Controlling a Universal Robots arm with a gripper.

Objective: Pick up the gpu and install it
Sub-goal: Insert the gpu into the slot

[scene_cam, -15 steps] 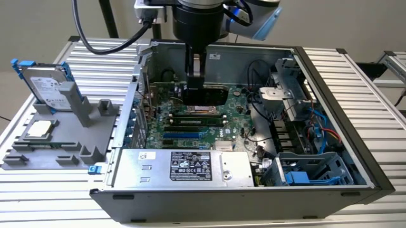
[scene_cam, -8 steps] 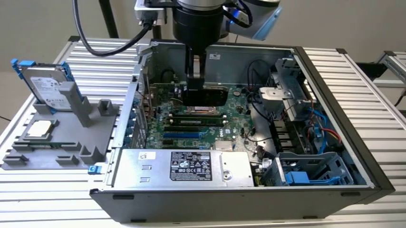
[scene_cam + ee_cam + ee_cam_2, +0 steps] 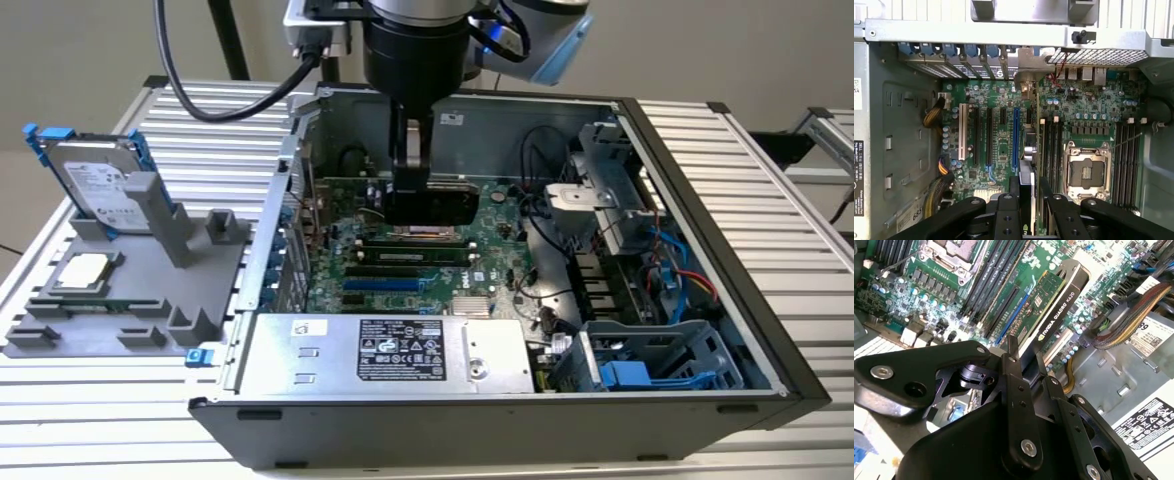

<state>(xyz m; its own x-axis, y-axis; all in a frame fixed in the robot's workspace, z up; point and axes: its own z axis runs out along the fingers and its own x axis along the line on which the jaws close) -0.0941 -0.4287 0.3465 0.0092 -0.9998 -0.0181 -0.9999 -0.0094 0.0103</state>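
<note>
My gripper [image 3: 412, 178] reaches down into the open computer case [image 3: 694, 200] and is shut on the gpu [image 3: 433, 207]. The gpu is a black card held on edge just above the green motherboard [image 3: 400, 280]. The second wrist view shows the gpu [image 3: 1055, 305] stretching away from my gripper [image 3: 1026, 359], its black cooler face to one side and green board to the other. The first wrist view looks down past my gripper [image 3: 1029, 184] along the card's thin edge [image 3: 1026, 175]. It hangs over the gap between the blue slot [image 3: 1015, 140] and the memory slots [image 3: 1051, 150].
A silver hard drive with blue trim [image 3: 100, 185] and a square CPU chip [image 3: 83, 270] sit in a grey holder at the exterior view's left. Inside the case are the power supply [image 3: 400, 350], cable bundles [image 3: 1126, 320], an open CPU socket [image 3: 1086, 172] and a blue drive cage [image 3: 627, 375].
</note>
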